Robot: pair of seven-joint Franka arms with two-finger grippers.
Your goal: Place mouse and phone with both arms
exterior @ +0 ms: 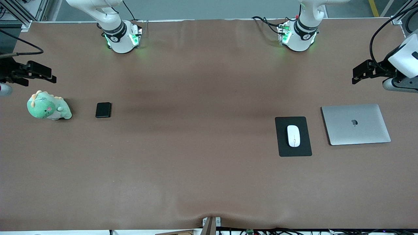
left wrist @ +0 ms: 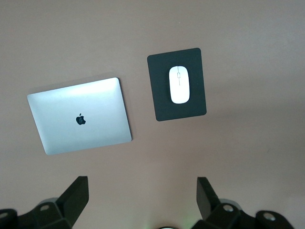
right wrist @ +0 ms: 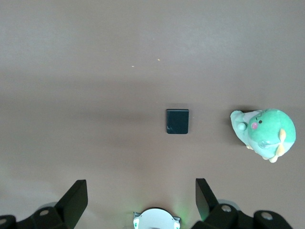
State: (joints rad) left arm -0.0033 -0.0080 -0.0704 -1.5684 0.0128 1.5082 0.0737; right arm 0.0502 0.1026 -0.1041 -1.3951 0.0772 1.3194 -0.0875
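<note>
So here's my table, from the right arm's end to the left arm's. My right gripper [exterior: 49,77] hangs in the air at that end with its fingers [right wrist: 76,200] spread wide, nothing in them. Under it sits a green plush dinosaur toy [exterior: 48,106], and beside that, toward the middle, lies the small black rounded-corner phone [exterior: 103,110], flat on the brown table cover [exterior: 196,130]. Big bare stretch in the middle. Then the flat black rectangular mouse pad [exterior: 281,147] with the small white oval mouse [exterior: 293,135] resting on it, and just beside it a closed silver laptop [exterior: 356,124]. My left gripper [exterior: 357,75] hovers over the table near the laptop, its fingers [left wrist: 76,195] wide apart too, holding nothing.
</note>
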